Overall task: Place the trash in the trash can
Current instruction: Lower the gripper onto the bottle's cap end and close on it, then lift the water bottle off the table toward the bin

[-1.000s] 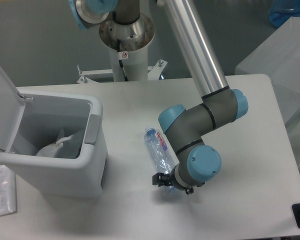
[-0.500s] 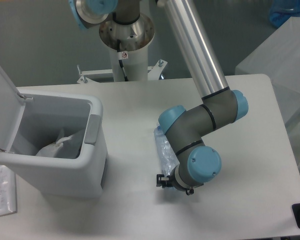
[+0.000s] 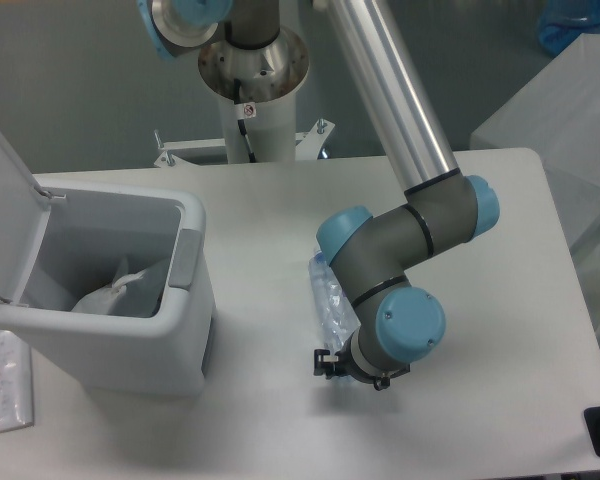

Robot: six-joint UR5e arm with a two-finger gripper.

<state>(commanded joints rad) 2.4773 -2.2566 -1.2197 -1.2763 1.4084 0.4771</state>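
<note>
Since a second ago the bottle [image 3: 329,300] has been swung from a slanted lie to one nearly square to the table's [image 3: 270,200] front edge, and the gripper [image 3: 342,367] has been shifted slightly toward the right edge. The gripper is lowered at the bottle's near end, close to the front edge, but whether its jaws are pinching the bottle cannot be told. The wrapper [image 3: 115,290] is seen inside the open trash can [image 3: 185,330] at the table's left edge.
</note>
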